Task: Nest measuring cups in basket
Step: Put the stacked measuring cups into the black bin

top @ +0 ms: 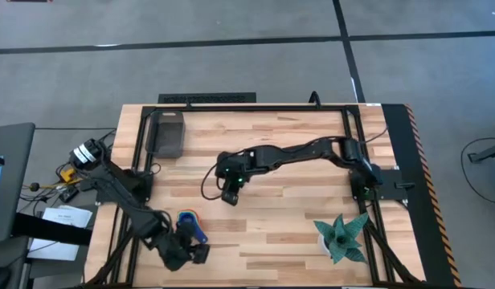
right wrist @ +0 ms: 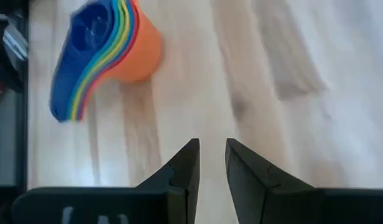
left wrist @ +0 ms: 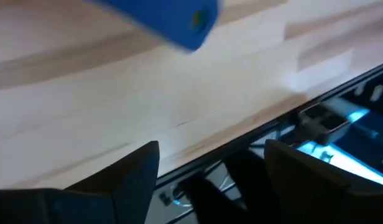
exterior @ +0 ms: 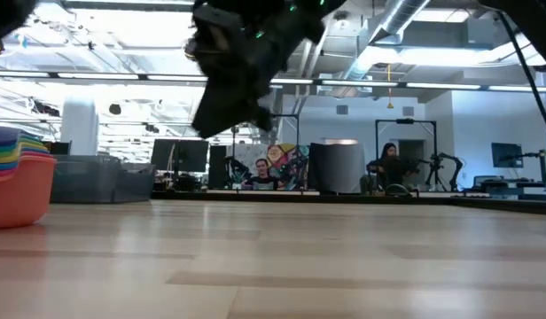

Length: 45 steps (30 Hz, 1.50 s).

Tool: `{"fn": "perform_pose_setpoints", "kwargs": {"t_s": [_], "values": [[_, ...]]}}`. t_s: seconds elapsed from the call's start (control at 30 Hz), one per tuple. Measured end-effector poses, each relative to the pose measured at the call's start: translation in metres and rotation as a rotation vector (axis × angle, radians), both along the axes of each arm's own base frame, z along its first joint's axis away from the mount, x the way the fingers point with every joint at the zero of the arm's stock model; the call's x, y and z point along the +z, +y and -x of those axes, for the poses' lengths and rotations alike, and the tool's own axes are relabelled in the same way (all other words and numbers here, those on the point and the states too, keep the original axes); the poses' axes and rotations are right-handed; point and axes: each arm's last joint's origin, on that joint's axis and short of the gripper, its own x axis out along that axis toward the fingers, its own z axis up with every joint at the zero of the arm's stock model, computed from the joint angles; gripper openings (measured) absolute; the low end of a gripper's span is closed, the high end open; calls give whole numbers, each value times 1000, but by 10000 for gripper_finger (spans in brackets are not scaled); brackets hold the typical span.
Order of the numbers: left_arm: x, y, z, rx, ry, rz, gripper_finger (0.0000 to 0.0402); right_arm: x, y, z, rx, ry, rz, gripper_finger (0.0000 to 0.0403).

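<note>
- Nested cups (exterior: 16,173) sit closest to the low camera, at the bench's (top: 272,233) front-left part: the orange one outermost, with the red, yellow, green and blue rims stacked inside it.
- From above, the cups (top: 188,222) show mainly their blue top and handle, just beside the left pincer (top: 187,253) and apart from it.
- Left pincer (left wrist: 210,168) stands wide and empty, low over the bench's front edge; the blue handle (left wrist: 179,22) lies beyond its fingers.
- Right pincer (top: 230,195) hangs above the bench's middle, raised clear of the wood in the low view, and the cups (right wrist: 104,53) lie ahead of it.
- Right pincer (right wrist: 211,163) fingers leave only a narrow gap and hold nothing.
- Basket (top: 169,132) sits at the back-left corner, well apart from the cups.
- Plant (top: 342,238) stands at the front right.
</note>
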Motion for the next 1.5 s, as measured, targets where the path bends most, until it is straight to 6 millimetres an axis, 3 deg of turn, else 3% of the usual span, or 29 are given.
{"fn": "perform_pose_setpoints", "kwargs": {"t_s": [0.2,0.47,0.6,0.8,1.07,1.23,1.5], "values": [[10,20,-17,88,50,-62,281,32,-21,17,-43,-12,116,103],[40,41,-28,148,193,-136,269,55,-48,34,-61,0,167,103],[47,47,-27,151,289,-132,263,55,-58,37,-56,12,184,103],[54,50,-40,165,320,-65,253,54,-68,41,-57,38,192,103],[48,43,-39,150,428,7,242,52,-81,45,-44,59,215,103],[43,46,-43,169,445,8,259,52,-88,48,-40,73,225,103],[30,51,-53,232,534,43,320,52,-97,49,-22,59,221,103]]}}
